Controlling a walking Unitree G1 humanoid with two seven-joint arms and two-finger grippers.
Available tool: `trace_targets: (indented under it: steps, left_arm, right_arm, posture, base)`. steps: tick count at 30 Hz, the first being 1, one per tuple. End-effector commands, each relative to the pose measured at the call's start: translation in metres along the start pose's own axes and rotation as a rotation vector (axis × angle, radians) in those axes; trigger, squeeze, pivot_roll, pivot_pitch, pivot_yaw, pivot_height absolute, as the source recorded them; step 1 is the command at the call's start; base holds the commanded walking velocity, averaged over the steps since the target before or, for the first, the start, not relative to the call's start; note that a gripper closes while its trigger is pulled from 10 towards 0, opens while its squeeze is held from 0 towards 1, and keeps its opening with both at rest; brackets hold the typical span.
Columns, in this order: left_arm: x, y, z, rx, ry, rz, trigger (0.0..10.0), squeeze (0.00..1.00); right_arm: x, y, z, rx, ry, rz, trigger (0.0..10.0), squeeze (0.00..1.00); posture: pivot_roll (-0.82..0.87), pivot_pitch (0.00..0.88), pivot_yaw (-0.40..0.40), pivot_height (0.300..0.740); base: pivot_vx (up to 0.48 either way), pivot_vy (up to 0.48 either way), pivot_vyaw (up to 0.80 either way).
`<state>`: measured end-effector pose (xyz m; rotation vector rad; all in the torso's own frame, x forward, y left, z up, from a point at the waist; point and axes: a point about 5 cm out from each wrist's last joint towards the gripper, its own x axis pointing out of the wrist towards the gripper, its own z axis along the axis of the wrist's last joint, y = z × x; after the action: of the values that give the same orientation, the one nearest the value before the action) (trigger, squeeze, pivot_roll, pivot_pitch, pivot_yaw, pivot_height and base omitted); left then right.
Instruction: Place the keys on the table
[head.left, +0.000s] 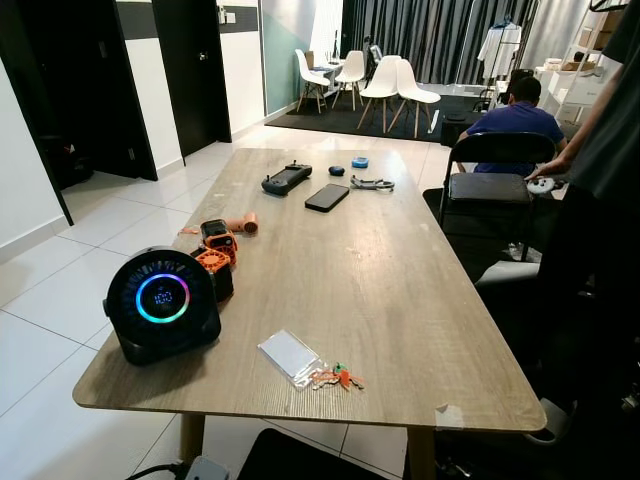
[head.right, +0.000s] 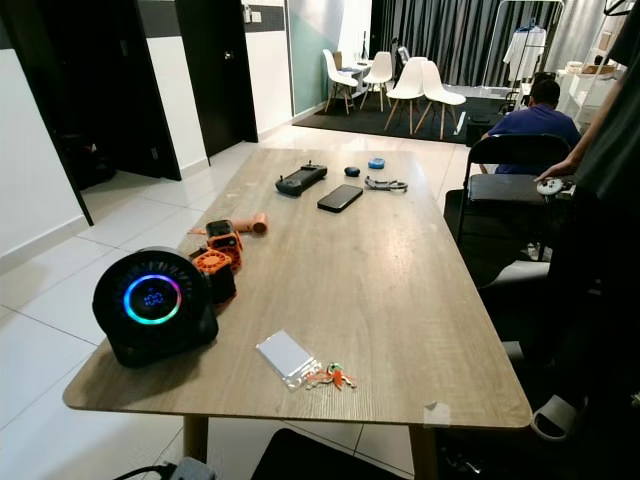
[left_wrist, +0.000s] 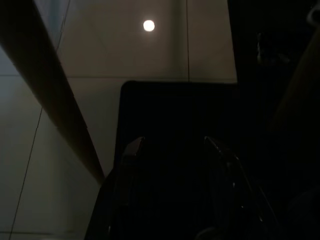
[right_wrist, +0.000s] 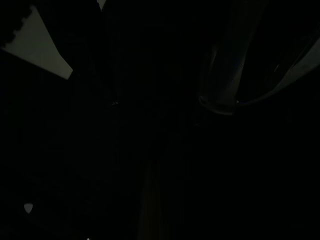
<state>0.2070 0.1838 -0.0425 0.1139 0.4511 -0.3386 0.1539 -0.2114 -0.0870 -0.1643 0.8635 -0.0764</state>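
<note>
Bare table (head.left: 400, 300) centre and right; round speaker (head.left: 162, 304) crowds the near-left corner.

Wooden table (head.left: 400, 290), keys (head.left: 336, 377), card sleeve (head.left: 289, 355), round speaker (head.left: 162, 304), phone (head.left: 327, 197), controller (head.left: 286, 178)

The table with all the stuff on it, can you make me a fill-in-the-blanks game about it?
1. The keys lie on the ____ beside a clear card holder.
2. The round black speaker glows with a ring of ____ light.
3. The black phone lies ____ on the wooden table.

Missing words: table; rainbow; flat
</note>
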Motion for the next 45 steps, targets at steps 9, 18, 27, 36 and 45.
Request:
trace_targets:
  steps: [9,18,27,36,45]
  left_arm:
    - [-0.025,0.006,0.018,0.078,-0.201,-0.245,10.0,0.0]
    - [-0.037,-0.008,0.033,0.142,-0.256,-0.481,10.0,0.0]
    - [-0.049,-0.023,0.054,0.152,-0.322,-0.658,10.0,0.0]
    - [-0.039,-0.028,0.075,0.148,-0.395,-0.665,10.0,0.0]
    - [-0.04,-0.031,0.114,0.095,-0.511,-0.703,10.0,0.0]
  right_arm:
    - [-0.002,-0.012,0.019,-0.037,-0.162,0.109,10.0,0.0]
    - [-0.008,-0.016,0.039,-0.151,-0.335,0.225,10.0,0.0]
    - [-0.026,0.001,0.063,-0.245,-0.521,0.503,10.0,0.0]
    - [-0.036,0.028,0.083,-0.344,-0.58,0.708,10.0,0.0]
    - [-0.067,0.046,0.135,-0.294,-0.746,0.914,10.0,0.0]
  posture:
    - [0.01,0.03,0.012,0.74]
    - [0.01,0.039,0.017,0.74]
    - [0.01,0.047,0.022,0.74]
    - [0.0,0.044,0.023,0.74]
    - [0.01,0.04,0.022,0.74]
  base:
    - [0.0,0.0,0.0]
    - [0.0,0.0,0.0]
    - [0.0,0.0,0.0]
    - [0.0,0.0,0.0]
    - [0.0,0.0,0.0]
